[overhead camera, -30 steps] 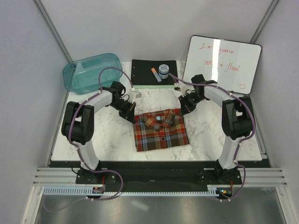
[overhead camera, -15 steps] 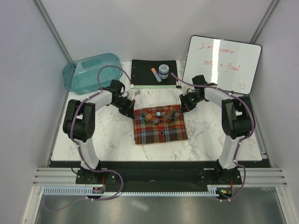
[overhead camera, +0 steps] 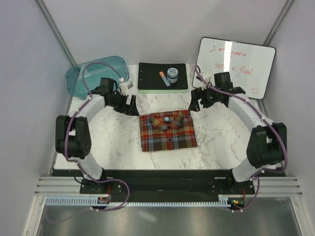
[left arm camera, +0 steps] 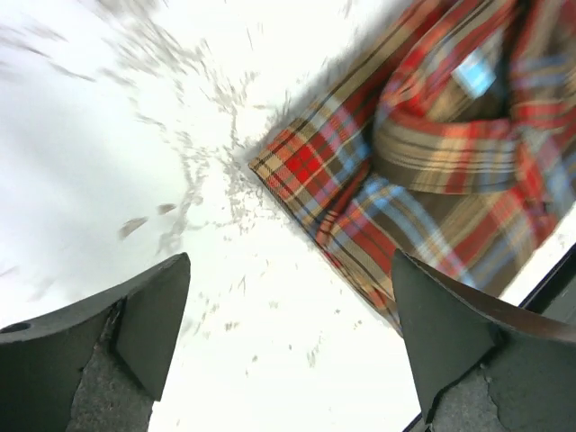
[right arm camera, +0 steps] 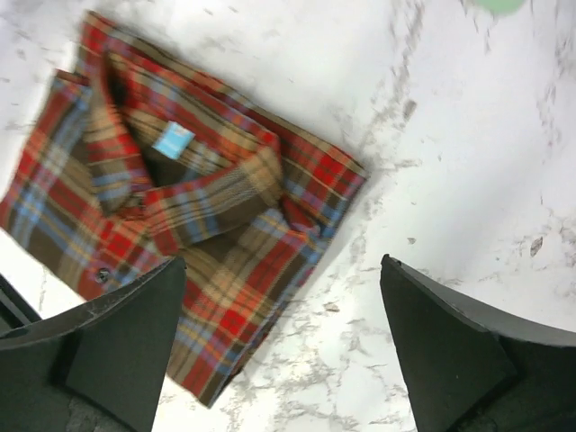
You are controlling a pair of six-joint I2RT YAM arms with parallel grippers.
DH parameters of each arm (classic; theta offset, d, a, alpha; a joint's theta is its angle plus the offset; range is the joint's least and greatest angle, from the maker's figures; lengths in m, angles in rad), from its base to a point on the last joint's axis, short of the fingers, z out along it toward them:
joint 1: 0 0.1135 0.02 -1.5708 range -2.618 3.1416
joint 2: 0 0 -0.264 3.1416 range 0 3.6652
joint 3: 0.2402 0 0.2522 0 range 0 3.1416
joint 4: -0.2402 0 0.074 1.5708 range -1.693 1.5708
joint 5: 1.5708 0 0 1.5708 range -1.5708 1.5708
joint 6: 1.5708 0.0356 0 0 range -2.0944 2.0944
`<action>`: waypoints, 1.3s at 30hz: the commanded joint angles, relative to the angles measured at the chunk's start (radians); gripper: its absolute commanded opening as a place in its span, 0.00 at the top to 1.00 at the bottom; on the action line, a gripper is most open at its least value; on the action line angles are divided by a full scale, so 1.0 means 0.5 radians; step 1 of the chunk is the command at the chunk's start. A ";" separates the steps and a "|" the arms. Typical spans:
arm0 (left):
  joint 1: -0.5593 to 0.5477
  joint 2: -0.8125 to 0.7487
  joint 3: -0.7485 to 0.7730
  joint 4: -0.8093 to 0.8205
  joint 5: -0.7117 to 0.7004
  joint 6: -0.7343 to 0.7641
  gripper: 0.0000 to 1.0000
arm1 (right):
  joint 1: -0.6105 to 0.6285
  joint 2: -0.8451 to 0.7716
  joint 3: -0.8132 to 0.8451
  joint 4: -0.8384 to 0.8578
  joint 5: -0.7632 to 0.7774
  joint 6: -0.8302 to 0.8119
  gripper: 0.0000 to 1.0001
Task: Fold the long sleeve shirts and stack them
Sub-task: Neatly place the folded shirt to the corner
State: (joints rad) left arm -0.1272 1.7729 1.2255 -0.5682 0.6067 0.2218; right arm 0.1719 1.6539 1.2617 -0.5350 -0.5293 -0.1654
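My left gripper (overhead camera: 131, 104) and right gripper (overhead camera: 196, 103) both hang spread and empty, the folded plaid flannel shirt (overhead camera: 168, 132) lying between them near each one's fingertips, so a low inward swing could snag a collar-side corner and undo the fold.

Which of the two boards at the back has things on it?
The black board lying flat behind the shirt: a small jar and a tube rest on it. The whiteboard leans upright at the right, carrying only red writing.
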 commanded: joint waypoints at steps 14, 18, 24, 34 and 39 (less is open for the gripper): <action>0.040 -1.082 -0.331 0.057 -0.250 -0.342 0.01 | 1.187 0.051 -0.155 0.229 1.012 0.560 0.02; 0.040 -1.122 -0.374 0.050 -0.290 -0.349 0.01 | 1.239 0.266 -0.081 0.242 1.114 0.689 0.02; 0.040 -1.107 -0.343 0.029 -0.327 -0.309 0.01 | 1.117 0.518 -0.152 0.190 1.157 0.610 0.02; 0.046 -1.027 -0.257 0.014 -0.318 -0.229 0.01 | 0.118 0.080 -0.480 -0.233 0.761 -0.215 0.02; 0.046 -1.006 -0.233 0.010 -0.284 -0.207 0.01 | -0.300 0.098 -0.492 -0.568 0.700 -0.739 0.02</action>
State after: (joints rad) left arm -0.1078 1.2625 1.0645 -0.5686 0.4473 0.0841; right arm 0.1230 1.6993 1.0550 -0.5812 -0.1471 -0.2691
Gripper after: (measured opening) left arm 0.993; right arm 0.982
